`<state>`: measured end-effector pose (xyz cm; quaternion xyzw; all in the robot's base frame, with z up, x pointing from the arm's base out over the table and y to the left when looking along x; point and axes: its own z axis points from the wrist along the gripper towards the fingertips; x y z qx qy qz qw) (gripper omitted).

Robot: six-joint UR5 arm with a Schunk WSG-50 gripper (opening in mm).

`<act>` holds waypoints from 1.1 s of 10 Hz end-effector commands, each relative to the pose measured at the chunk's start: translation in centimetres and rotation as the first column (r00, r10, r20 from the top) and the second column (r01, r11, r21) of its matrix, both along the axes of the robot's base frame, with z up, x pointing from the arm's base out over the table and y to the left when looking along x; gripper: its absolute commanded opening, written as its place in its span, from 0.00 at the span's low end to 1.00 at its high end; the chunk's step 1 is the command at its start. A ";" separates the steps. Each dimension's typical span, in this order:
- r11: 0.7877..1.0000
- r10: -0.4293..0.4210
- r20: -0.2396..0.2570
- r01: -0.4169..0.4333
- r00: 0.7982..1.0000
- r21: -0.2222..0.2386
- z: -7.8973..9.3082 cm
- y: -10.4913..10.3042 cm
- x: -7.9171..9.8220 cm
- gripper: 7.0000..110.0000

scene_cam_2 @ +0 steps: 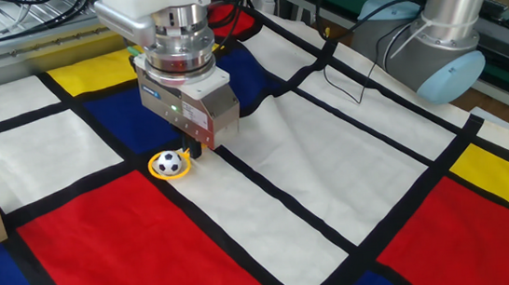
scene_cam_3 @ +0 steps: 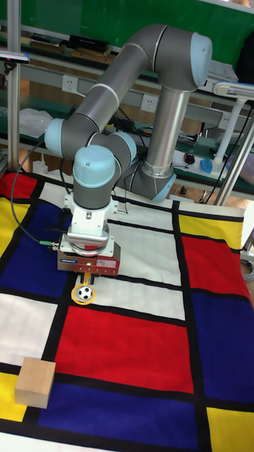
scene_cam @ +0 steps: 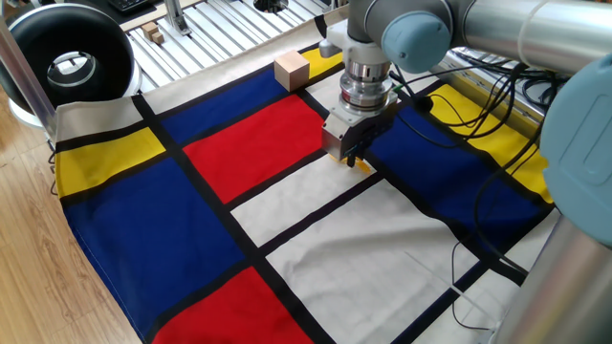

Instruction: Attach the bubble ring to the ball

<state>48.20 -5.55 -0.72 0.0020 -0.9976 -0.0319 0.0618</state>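
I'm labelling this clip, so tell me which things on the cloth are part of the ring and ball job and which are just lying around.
Part of the job:
- bubble ring, lying around the ball
- ball
- gripper, fingers down at the ring's handle

Just lying about:
- wooden cube
- black cable

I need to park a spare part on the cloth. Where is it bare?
The big red panel between the tan wooden cube and the small soccer-pattern ball is bare. It is crowded at the ball, circled by the yellow plastic ring, under the gripper.
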 end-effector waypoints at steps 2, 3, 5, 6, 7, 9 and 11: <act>1.000 0.008 0.006 -0.009 1.000 0.012 0.1 0.0 0.3 0.15; 1.000 0.009 0.003 -0.009 1.000 0.013 0.1 0.0 0.2 0.15; 1.000 0.009 0.003 -0.009 1.000 0.024 0.3 0.4 0.2 0.15; 1.000 0.007 0.004 -0.007 1.000 0.027 0.6 0.6 0.3 0.15; 1.000 0.010 0.004 -0.010 1.000 0.012 0.7 0.5 0.3 0.15; 1.000 0.009 0.003 -0.009 1.000 -0.014 1.2 0.4 0.3 0.15; 1.000 0.010 -0.002 -0.010 1.000 -0.014 2.0 0.4 0.2 0.15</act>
